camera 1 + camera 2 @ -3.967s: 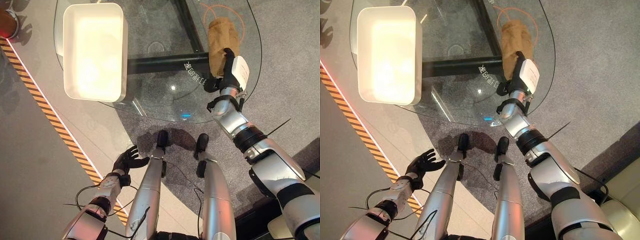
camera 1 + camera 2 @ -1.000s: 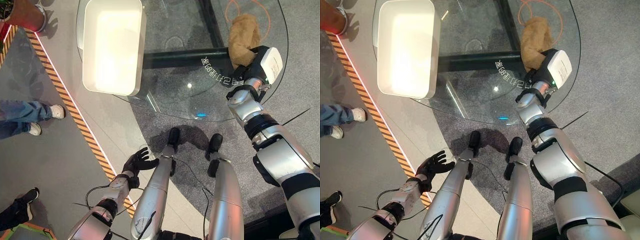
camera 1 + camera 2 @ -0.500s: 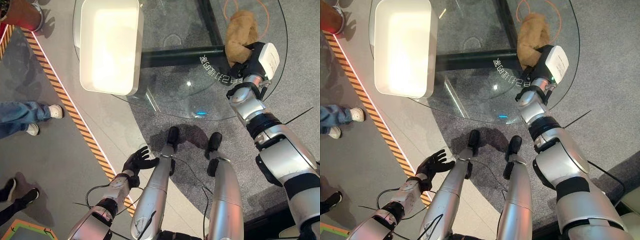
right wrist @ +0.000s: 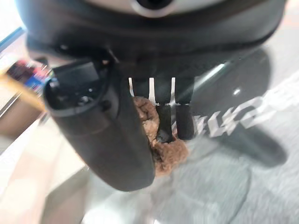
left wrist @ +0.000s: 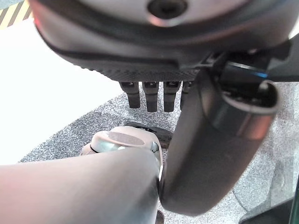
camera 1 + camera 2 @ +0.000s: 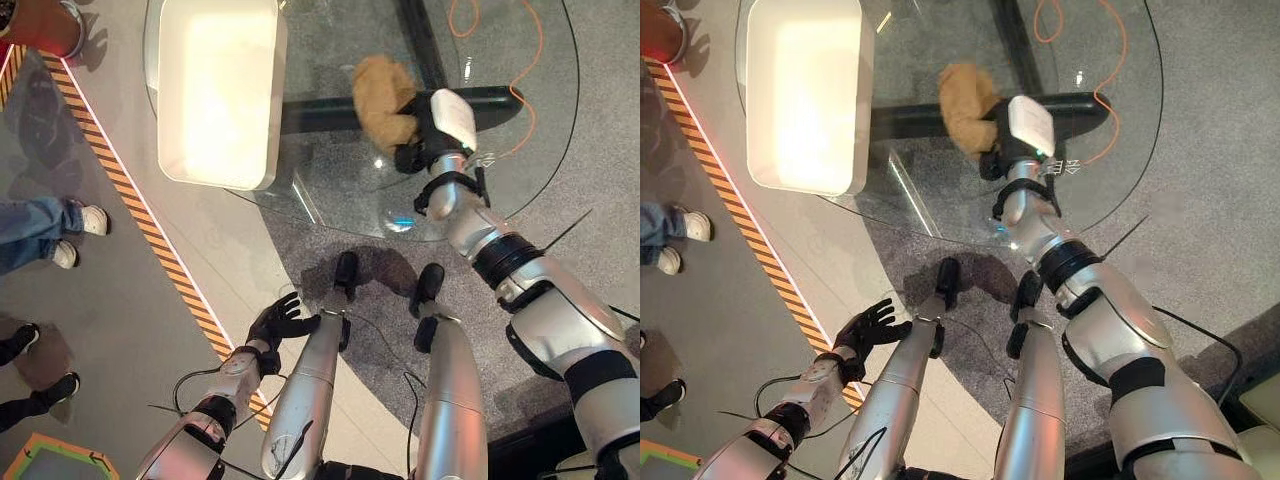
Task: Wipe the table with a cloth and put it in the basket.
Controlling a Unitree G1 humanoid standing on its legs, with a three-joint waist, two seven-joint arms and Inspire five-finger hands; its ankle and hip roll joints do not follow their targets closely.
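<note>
A brown fuzzy cloth (image 6: 383, 96) is bunched up near the middle of the round glass table (image 6: 545, 150). My right hand (image 6: 428, 130) is shut on its near edge; in the right wrist view the cloth (image 4: 166, 149) bulges between the curled fingers (image 4: 183, 122) and the thumb. A white rectangular basket (image 6: 215, 90) with nothing in it stands on the table's left part, apart from the cloth. Low at the left, beside the table and over the floor, my left hand (image 6: 275, 322) hangs open.
An orange cable (image 6: 500, 60) loops on the glass at the right. A striped yellow-black floor strip (image 6: 150, 240) runs along the left of the table. A person's legs and shoes (image 6: 55, 235) stand at the far left, with another dark shoe (image 6: 48, 392) lower down.
My right hand has dragged the cloth leftward across the glass, from the table's right part toward the middle. The left hand has stayed put. The person's feet at the left have shifted.
</note>
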